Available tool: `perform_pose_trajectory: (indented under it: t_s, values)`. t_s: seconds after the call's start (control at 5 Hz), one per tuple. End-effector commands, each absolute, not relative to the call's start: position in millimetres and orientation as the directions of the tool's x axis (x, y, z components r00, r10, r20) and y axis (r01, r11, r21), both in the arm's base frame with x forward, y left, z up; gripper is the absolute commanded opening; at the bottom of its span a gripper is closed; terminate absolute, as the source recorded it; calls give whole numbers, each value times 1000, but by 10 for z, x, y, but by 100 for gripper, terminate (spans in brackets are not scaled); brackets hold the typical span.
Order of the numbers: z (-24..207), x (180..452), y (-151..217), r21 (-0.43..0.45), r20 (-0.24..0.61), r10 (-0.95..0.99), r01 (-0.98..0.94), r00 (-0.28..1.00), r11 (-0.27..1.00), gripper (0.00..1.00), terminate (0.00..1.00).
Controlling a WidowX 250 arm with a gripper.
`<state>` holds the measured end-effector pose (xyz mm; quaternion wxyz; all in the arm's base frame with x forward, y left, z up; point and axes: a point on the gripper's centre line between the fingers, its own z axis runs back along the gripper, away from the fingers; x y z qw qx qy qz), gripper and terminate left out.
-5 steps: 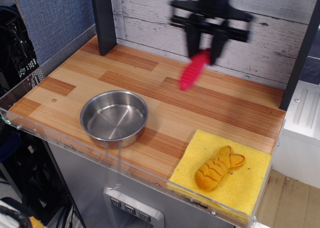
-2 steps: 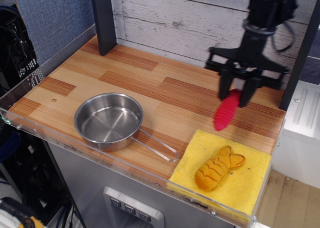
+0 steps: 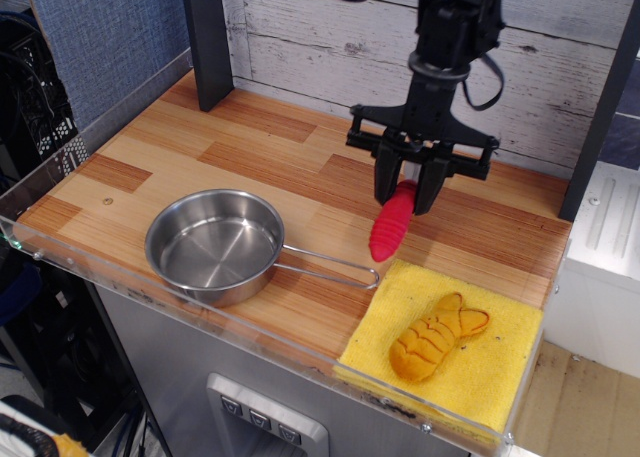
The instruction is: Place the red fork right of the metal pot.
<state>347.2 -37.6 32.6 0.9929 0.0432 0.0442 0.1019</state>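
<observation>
Surface: wooden tabletop (image 3: pixel 300 167) in mixed light and dark plank strips, with a clear acrylic lip (image 3: pixel 150 302) along the near and left edges.
Room: whitewashed plank wall (image 3: pixel 320 47) behind the table, blue fabric panel (image 3: pixel 110 32) to the left, a dark upright post (image 3: pixel 208 37) standing at the back left corner of the wood.
Near right corner: yellow sponge cloth (image 3: pixel 500 362) with an orange ridged fish toy (image 3: pixel 437 337) lying on it.
Gripper: black gripper (image 3: pixel 407 195) hangs from the arm above the centre-right of the table, fingers clenched on the top end of the red fork (image 3: pixel 392 224).
Red fork: held tilted, handle end pointing down and slightly left, its lower tip just above the wood beside the sponge's back left corner (tines hidden between the fingers).
Metal pot: metal pot (image 3: pixel 214 244) sits at front left, empty, its wire handle (image 3: pixel 330 265) pointing right; the handle tip lies just below the fork's lower end.
Change since 0.4 s ago: the gripper and fork have shifted left, from above the sponge's back edge towards the pot; the pot handle has swung from pointing down-right to pointing nearly straight right.
</observation>
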Motion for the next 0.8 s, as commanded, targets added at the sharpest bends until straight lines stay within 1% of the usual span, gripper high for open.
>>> perform_pose_trajectory:
  t_s: [0.0, 0.4, 0.6]
  values:
    - [335, 3480, -430, 47, -38, 197, -196, 980, 980, 0, 0]
    - [303, 3481, -547, 61, -42, 153, -150, 987, 987, 0, 0]
    - [282, 3471, -537, 70, -72, 122, -117, 990, 991, 100, 0]
